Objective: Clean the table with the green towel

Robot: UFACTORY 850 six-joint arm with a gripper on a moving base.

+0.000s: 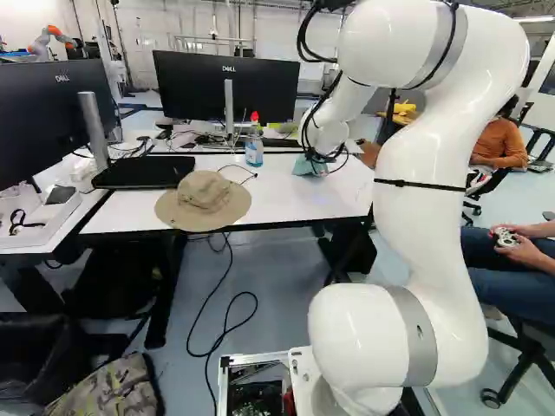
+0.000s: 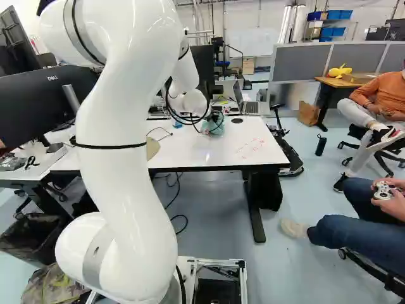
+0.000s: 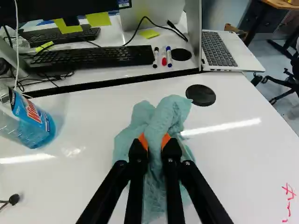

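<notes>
Nearest you, the thick white arm rises from the foot of the left base view, right of the middle, and reaches over the white rectangular table. Left of the middle in that view, a tan cloth sun hat lies by the table's near edge. Right of the middle in the right base view, small red scribbles mark the white top. Farther in, your black two-fingered gripper is clamped on the pale blue-green towel, a bunched fold pinched between its orange pads and the rest draped around them, seemingly onto the tabletop. Beside the gripper, apart from the towel, stands a clear bottle of blue liquid; just ahead of the towel is a flat black disc set in the table. Beyond, on the desk behind, you have three capped markers, a black keyboard and an open silver laptop. You look to be at the wiping step, with the towel in hand and the red scribbles left to clean. Next, keep your grip, press the cloth lightly flat and sweep it over the scribbles, staying clear of the bottle; too much height would only brush the surface.
</notes>
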